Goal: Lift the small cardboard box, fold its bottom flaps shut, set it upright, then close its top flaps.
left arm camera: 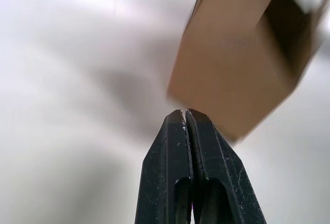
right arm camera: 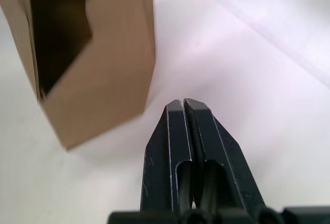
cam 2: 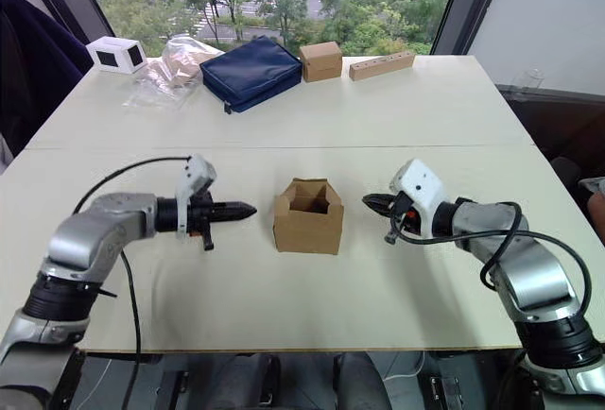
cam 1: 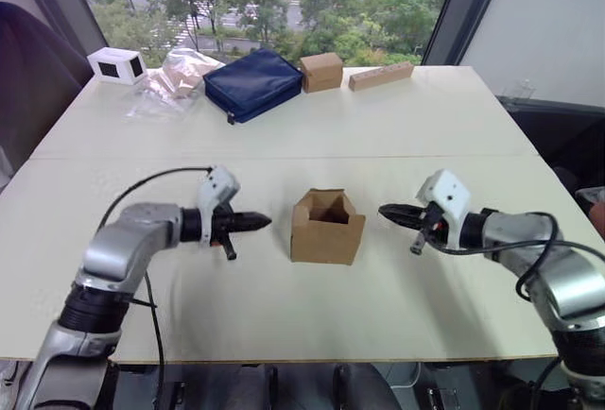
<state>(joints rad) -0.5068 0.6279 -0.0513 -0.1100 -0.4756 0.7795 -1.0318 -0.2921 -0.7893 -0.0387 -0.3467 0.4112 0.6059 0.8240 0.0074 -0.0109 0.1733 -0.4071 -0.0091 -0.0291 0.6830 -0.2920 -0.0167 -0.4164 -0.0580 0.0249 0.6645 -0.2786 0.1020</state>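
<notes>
I have one small light-brown cardboard box (cam 1: 327, 229) sitting upright near the middle of the white table (cam 1: 284, 306), its top open with the flaps standing up around the dark inside. I cannot see its underside, so I cannot tell how the bottom flaps lie.

It sits between my two grippers, touching neither. The left gripper (cam 1: 262, 222) hovers just beside the box on its left, its two black fingers pressed together and pointing at the box wall; in the left wrist view the tips (left arm camera: 184, 114) meet with no gap and the box (left arm camera: 242, 64) is close ahead, blurred and cut off by the frame edge. The right gripper (cam 1: 388, 211) sits a little further off on the box's right, also pointing toward it, fingers likewise pressed flat against each other, holding nothing. In the right wrist view the box (right arm camera: 98, 74) shows one open flap, again partly out of frame.

Along the far edge of the table I count five other things: a white box with dark panels (cam 1: 117, 65), a crumpled clear plastic bag (cam 1: 175, 77) whose contents I cannot make out, a navy fabric pouch (cam 1: 253, 83), a tidy brown cube-shaped carton (cam 1: 321, 71), and a long narrow tan block (cam 1: 381, 75).
</notes>
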